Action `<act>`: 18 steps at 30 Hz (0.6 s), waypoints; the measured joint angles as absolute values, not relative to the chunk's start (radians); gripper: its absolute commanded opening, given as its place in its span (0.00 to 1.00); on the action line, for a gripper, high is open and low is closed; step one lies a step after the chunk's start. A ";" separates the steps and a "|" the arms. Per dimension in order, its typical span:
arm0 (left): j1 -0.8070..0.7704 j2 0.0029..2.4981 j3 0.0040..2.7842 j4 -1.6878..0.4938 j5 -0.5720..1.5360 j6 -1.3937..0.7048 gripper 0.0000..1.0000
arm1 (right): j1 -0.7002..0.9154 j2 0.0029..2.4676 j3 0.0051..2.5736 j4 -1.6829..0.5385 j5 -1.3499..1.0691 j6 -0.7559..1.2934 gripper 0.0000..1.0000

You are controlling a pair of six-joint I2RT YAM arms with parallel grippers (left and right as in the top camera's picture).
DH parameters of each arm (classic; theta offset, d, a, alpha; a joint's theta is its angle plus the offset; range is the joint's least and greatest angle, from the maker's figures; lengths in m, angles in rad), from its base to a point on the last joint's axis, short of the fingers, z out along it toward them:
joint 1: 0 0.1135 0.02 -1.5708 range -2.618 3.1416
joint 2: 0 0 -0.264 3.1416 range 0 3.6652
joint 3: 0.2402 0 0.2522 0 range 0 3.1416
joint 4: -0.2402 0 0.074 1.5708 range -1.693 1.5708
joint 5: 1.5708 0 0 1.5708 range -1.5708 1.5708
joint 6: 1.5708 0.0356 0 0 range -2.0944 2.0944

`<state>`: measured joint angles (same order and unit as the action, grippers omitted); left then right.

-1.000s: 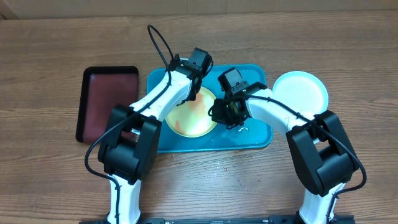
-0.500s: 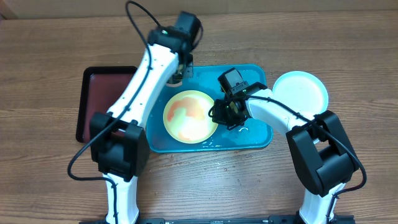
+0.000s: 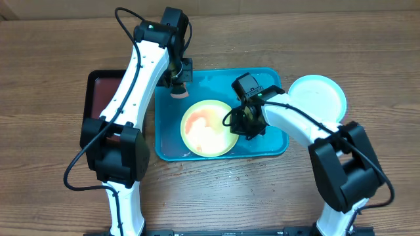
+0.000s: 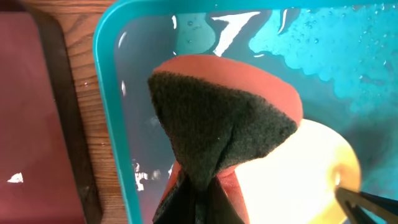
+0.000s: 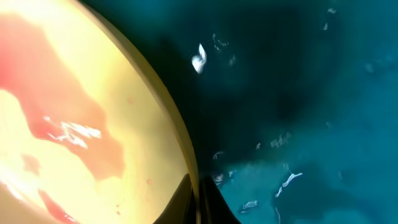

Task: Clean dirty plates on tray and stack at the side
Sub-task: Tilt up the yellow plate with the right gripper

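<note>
The yellow-green rimmed plate (image 3: 207, 128) with red smears lies in the wet cyan-blue tray (image 3: 275, 141). My right gripper (image 3: 239, 124) is shut on its right rim, and the right wrist view shows the fingers (image 5: 198, 199) pinching the rim of the plate (image 5: 74, 124). My left gripper (image 3: 177, 82) is at the tray's far left corner, shut on a folded sponge, dark green on orange (image 4: 217, 130), held over the tray (image 4: 109, 124) beside the plate (image 4: 298, 180). A clean pale cyan plate (image 3: 318, 97) lies on the table to the right of the tray. The white plate is not seen apart from it.
A black tray with dark red inside (image 3: 105, 105) lies left of the cyan tray, also in the left wrist view (image 4: 31, 124). Water drops lie on the cyan tray floor (image 5: 298, 124).
My left arm has risen at the tray's far left corner with the sponge. The plate has shifted a little right and forward in my right gripper.
</note>
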<state>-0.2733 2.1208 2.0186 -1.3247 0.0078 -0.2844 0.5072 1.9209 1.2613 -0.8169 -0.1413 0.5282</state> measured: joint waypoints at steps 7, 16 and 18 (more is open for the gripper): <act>-0.273 2.121 2.019 -1.325 0.016 -0.284 0.04 | 0.546 1.777 1.261 -0.891 0.109 0.535 0.04; -0.273 2.121 2.019 -1.325 0.016 -0.284 0.04 | 0.639 1.708 1.261 -0.913 0.370 0.553 0.04; -0.273 2.121 2.019 -1.324 0.017 -0.284 0.04 | 0.656 1.702 1.261 -0.928 0.424 0.566 0.04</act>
